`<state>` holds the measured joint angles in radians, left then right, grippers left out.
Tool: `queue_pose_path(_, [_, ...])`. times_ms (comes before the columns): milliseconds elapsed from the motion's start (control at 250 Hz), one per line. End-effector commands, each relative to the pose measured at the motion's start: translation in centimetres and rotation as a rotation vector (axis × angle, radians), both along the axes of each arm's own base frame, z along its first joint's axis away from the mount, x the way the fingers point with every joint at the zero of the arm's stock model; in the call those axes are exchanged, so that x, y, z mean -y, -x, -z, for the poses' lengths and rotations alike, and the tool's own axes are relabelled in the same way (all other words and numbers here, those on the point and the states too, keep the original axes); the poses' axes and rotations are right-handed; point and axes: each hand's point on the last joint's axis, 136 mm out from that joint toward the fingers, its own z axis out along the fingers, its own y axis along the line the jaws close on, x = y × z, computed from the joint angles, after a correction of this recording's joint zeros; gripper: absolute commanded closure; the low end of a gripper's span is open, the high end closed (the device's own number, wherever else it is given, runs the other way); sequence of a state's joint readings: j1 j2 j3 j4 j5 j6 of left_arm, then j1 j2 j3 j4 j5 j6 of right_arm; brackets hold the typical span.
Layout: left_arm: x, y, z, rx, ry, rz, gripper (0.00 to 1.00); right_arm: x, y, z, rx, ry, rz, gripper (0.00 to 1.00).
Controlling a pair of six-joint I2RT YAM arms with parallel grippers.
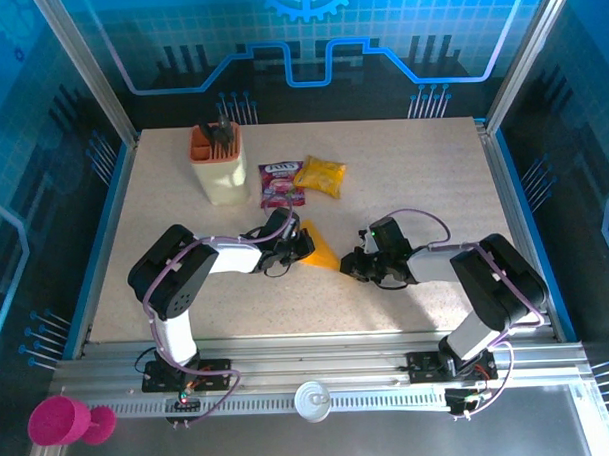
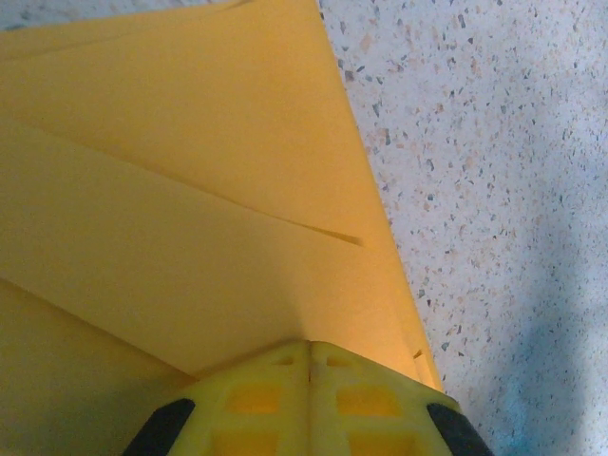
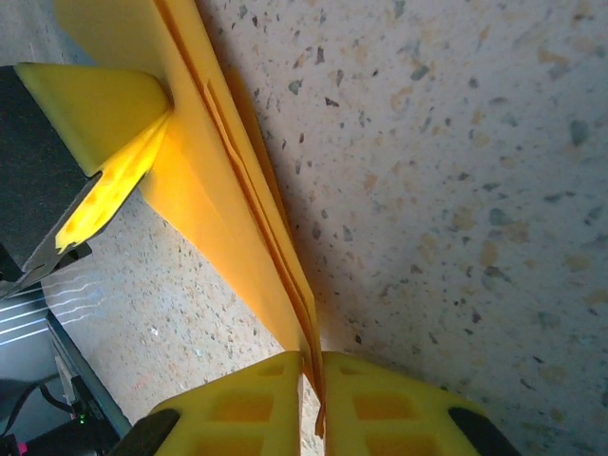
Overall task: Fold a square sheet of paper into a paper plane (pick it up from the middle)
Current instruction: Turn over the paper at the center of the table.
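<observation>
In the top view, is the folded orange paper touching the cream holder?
No, the folded orange paper is mid-table between the left gripper and right gripper, clear of the cream holder.

The speckled beige surface (image 1: 433, 183) carries three things, all beyond the left claw (image 1: 303, 248). A purple-red packet (image 1: 280, 184) lies nearest it, with a yellow snack bag (image 1: 320, 175) just beside the packet's right and a cream holder (image 1: 219, 169) standing farther left.

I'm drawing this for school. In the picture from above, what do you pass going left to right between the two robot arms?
left gripper → folded orange-yellow paper → right gripper. The left gripper presses on the paper, and the right gripper is closing on its tip.
</observation>
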<state>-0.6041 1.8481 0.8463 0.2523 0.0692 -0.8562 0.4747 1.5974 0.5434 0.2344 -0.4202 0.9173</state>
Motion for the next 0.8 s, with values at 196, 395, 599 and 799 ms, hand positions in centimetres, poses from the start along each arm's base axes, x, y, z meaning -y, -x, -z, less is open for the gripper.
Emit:
queue_pose_path(196, [-3.8, 5.5, 6.9, -0.236, -0.184, 0.023, 1.00, 0.0, -0.5, -0.1, 0.005, -0.017, 0.013, 0.79])
queue_pose_path(395, [-3.8, 5.5, 6.9, -0.236, -0.183, 0.024, 1.00, 0.3, -0.9, -0.2, 0.004, -0.024, 0.020, 0.83])
queue_pose_path(599, [-3.7, 5.4, 6.7, -0.231, -0.174, 0.023, 1.00, 0.1, -1.3, -1.0, 0.027, -0.056, 0.020, 1.00])
queue_pose_path(799, [-3.6, 3.6, 3.4, -0.171, -0.103, -0.008, 1.00, 0.8, -1.5, -3.9, 0.083, -0.115, 0.043, 1.00])
